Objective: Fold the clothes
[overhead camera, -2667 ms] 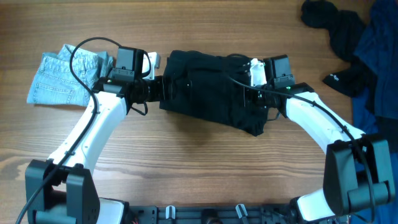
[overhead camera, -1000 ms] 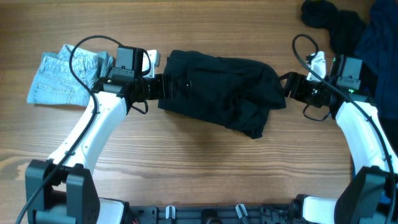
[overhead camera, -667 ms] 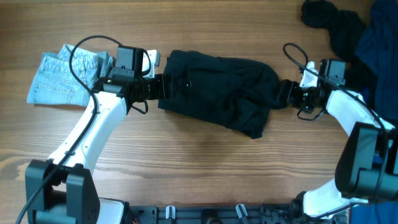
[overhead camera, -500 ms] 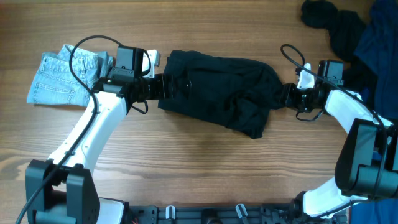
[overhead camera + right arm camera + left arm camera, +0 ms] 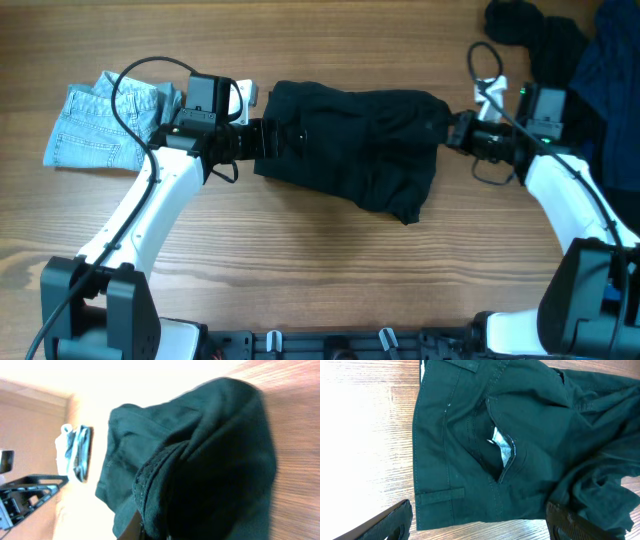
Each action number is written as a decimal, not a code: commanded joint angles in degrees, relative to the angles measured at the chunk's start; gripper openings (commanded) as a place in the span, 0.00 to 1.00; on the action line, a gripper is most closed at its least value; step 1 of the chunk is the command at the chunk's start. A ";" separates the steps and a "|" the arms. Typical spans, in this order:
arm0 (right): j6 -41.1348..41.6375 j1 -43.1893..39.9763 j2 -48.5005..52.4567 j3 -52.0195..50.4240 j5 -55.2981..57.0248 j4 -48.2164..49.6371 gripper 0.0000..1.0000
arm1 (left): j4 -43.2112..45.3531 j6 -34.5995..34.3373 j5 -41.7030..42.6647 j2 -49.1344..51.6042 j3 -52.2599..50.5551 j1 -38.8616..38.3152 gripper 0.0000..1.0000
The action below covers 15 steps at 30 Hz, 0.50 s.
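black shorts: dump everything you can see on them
The black shorts lie rumpled across the wooden table between the arms, in plain black woven-looking fabric with stitched seams, a belt loop and a gaping pocket showing pale lining. The right gripper is shut on their right edge; the open left gripper hovers above their left end.

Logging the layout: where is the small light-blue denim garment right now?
Overhead view: the denim garment lies on the table at its far left, beside the left arm, apart from the black shorts at centre.
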 commanded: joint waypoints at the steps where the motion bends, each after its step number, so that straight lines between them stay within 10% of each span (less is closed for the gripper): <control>1: 7.30 6.82 0.20 -0.07 1.42 5.99 0.22 | 0.17 0.50 -0.11 -1.38 0.39 0.07 0.85; 5: 13.38 13.27 0.57 -0.07 10.29 13.81 0.67 | -0.04 0.48 -0.11 -1.38 0.39 0.07 0.85; 8: 14.10 12.74 0.50 -0.07 9.70 17.35 0.77 | -0.04 0.50 -0.11 -1.38 0.39 0.07 0.85; 12: 7.48 6.80 0.50 -0.07 -1.40 15.58 0.67 | -0.09 0.50 -0.13 -1.38 0.39 0.07 0.86; 15: 2.01 2.58 0.50 -0.07 -2.78 8.44 0.28 | -0.09 0.52 -0.11 -1.38 0.39 0.07 0.86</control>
